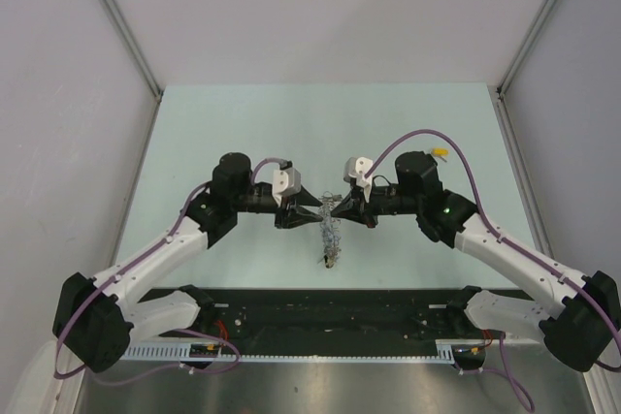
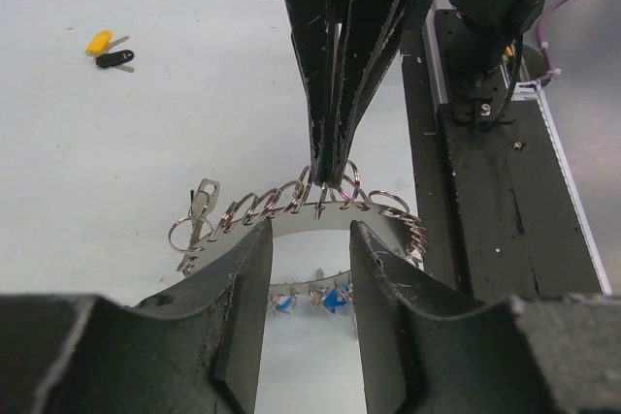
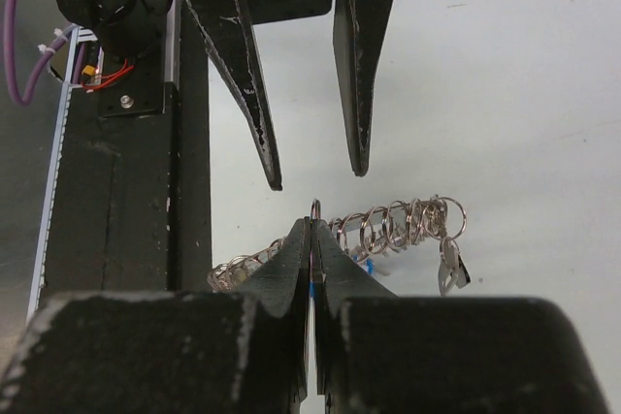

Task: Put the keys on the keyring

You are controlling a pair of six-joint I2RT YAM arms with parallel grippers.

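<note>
The keyring (image 1: 331,235), a long band strung with small silver rings and some blue bits, hangs at the table's middle between both grippers. My right gripper (image 1: 340,208) is shut on one small ring at its top edge, as the right wrist view (image 3: 312,225) shows. My left gripper (image 1: 309,212) is open, its fingers (image 2: 243,269) on either side of the keyring's band (image 2: 281,203) without pinching it. The loose keys (image 1: 440,153), one yellow-tagged (image 2: 99,42) and one black-tagged (image 2: 116,59), lie together on the table at the far right, behind the right arm.
A black rail (image 1: 330,307) with the arm bases runs along the near edge. Grey enclosure walls (image 1: 58,94) stand on both sides and behind the pale green table (image 1: 243,123). A silver key (image 3: 451,269) dangles from the keyring's end.
</note>
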